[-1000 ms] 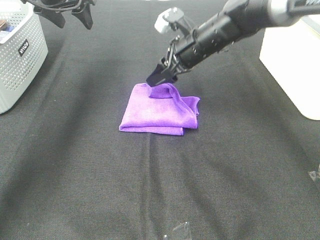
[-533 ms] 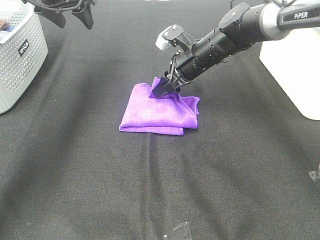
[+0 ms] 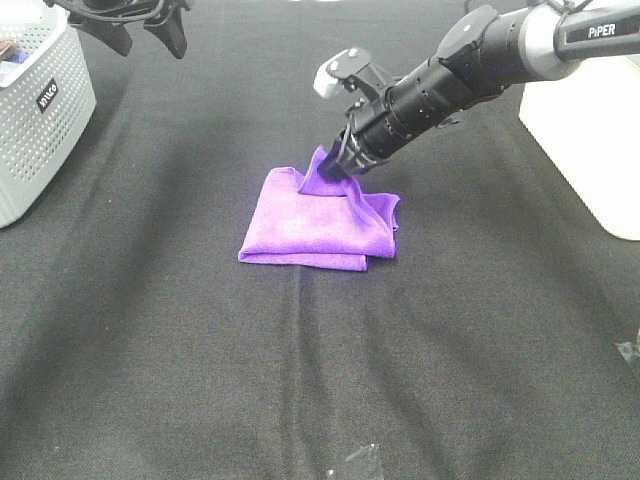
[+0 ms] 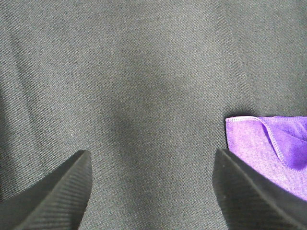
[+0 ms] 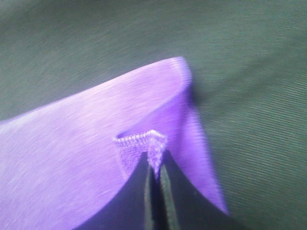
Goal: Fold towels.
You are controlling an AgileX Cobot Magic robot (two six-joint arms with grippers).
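The purple towel (image 3: 312,225) lies loosely and unevenly folded in the middle of the black table. My right gripper (image 3: 337,170) is shut on a stitched corner of the towel at its far edge and holds that corner lifted a little. The right wrist view shows the fingertips (image 5: 165,184) pinching the stitched corner of the towel (image 5: 76,158). My left gripper (image 3: 135,28) is open and empty, high at the far left, away from the towel. In the left wrist view one edge of the towel (image 4: 273,148) shows beyond the open left gripper (image 4: 153,191).
A white perforated basket (image 3: 35,110) stands at the far left. A white box (image 3: 590,120) stands at the right edge. The table is covered with black cloth (image 3: 300,380) with some wrinkles.
My right gripper has come down and right from above the towel's far edge, closed on its corner, and then drawn that corner slightly up and right. The left arm has not moved.
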